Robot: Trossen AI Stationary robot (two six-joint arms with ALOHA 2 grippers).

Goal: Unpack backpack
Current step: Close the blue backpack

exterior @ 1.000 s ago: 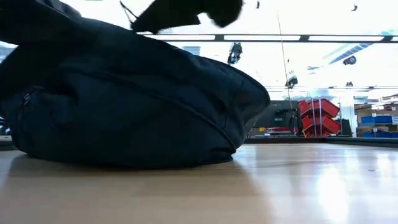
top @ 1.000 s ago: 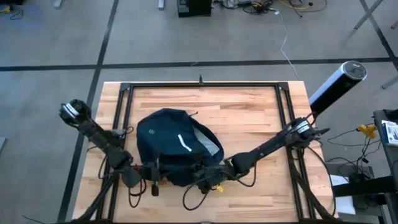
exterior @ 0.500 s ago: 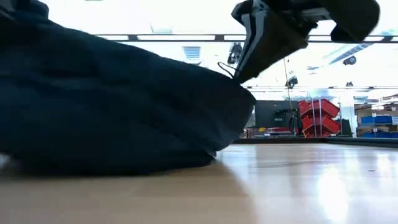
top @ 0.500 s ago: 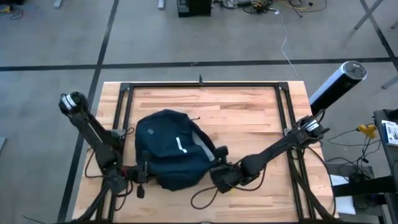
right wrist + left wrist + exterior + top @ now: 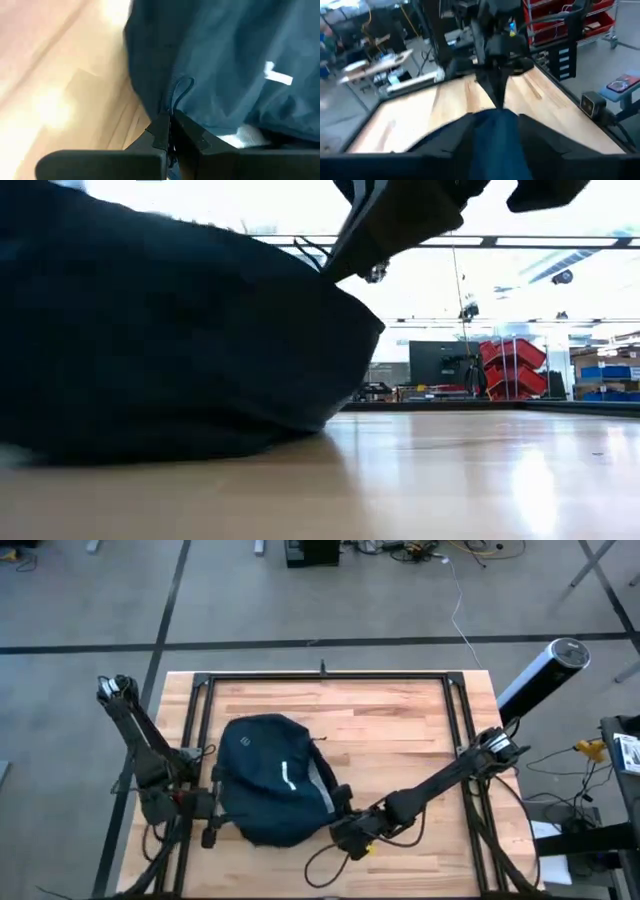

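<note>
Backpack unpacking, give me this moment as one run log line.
backpack: on table, left of the middle | left gripper: at bag's left side, grip unclear | right gripper: shut on backpack fabric, right side | contents: none visible out

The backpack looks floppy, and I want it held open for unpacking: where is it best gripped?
Probably at the opening edge, where the grey lining shows on the backpack. It faces the right pincer, so come from that side; the rounded top gives only slack cloth. The left pincer is at the opposite edge.
</note>
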